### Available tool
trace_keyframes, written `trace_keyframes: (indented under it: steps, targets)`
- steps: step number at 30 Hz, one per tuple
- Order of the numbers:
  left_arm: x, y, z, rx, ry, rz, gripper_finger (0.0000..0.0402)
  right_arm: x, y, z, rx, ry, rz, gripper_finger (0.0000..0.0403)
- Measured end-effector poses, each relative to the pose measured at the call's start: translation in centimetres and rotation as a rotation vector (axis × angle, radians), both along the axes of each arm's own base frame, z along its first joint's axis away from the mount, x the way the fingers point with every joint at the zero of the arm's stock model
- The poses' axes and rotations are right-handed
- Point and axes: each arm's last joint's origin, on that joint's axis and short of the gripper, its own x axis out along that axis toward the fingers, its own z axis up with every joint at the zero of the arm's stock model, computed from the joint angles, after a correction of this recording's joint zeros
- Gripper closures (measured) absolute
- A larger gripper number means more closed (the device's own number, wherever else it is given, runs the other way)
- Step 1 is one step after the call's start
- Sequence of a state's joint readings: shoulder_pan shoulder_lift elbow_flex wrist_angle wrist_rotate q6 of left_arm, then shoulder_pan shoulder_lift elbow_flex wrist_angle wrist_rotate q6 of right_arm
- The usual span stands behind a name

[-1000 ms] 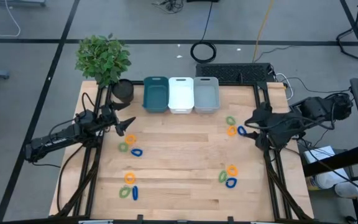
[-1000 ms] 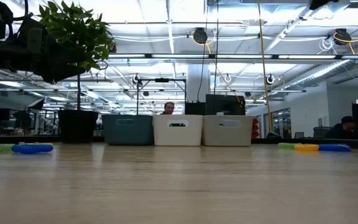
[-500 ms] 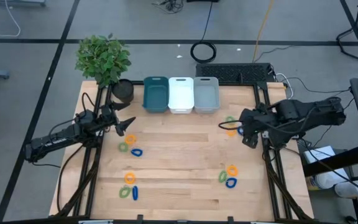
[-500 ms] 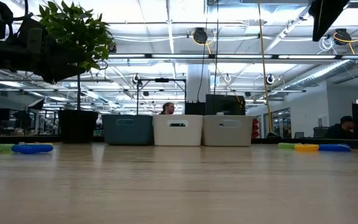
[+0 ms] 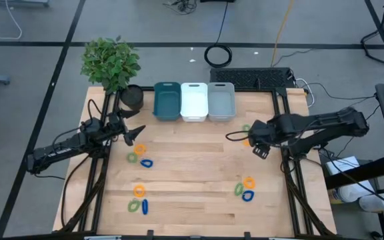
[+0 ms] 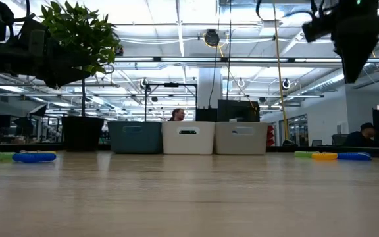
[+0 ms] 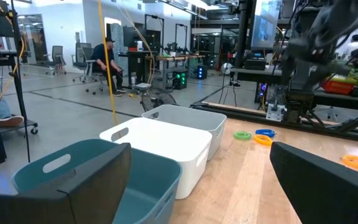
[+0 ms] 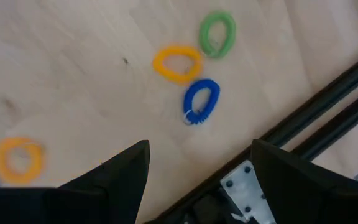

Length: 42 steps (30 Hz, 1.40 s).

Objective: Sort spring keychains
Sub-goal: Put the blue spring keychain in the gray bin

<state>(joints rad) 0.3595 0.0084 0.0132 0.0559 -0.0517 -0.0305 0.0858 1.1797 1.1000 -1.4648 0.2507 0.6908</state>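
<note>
Room: beyond our wooden bench (image 5: 192,173) we see an open workshop floor, a potted plant (image 5: 111,61) at the far left corner and people seated far off in the low view.
Bins: a teal bin (image 5: 167,101), a white bin (image 5: 194,101) and a grey bin (image 5: 221,101) stand touching in a row at the far edge.
Spring keychains: four trios of orange, green and blue loops lie on the bench; the far-right trio (image 8: 191,65) sits near the right edge, the near-right trio (image 5: 245,188) closer to us, and two more on the left half (image 5: 139,157).
Right gripper: our right gripper (image 5: 257,139) hangs above the far-right trio, jaws spread wide, holding nothing.
Left gripper: our left gripper (image 5: 133,133) waits near the left edge, jaws fully apart, empty.
Doing it well: we judge we should centre on one loop only, lower until a finger passes inside the coil, then close, so its neighbours stay put.
View differences: the right wrist view alone shows the three loops lying just apart; the low view flattens them into one line.
</note>
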Motion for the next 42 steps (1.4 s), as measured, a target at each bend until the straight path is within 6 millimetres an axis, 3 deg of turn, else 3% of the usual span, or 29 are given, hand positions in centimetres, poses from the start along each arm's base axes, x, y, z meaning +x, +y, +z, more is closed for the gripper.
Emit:
trace_keyframes:
  steps: [9, 19, 28, 42]
  targets:
    - [0.0, 0.0, 0.0, 0.000, 0.000, 0.000, 0.0009, -0.1, -2.0, -5.3, 0.122, 0.005, -0.157, 0.0135]
    - [0.0, 0.0, 0.0, 0.000, 0.000, 0.000, 0.0009, -1.2, -5.5, -7.6, 0.088, -0.016, -0.437, 0.0135]
    - [0.0, 0.0, 0.0, 0.000, 0.000, 0.000, 0.0009, -2.1, -6.7, -9.9, 0.093, -0.020, -0.467, 0.0135]
    - [0.0, 0.0, 0.0, 0.000, 0.000, 0.000, 0.0009, -2.9, -6.8, -13.6, 0.043, -0.027, -0.426, 0.0137]
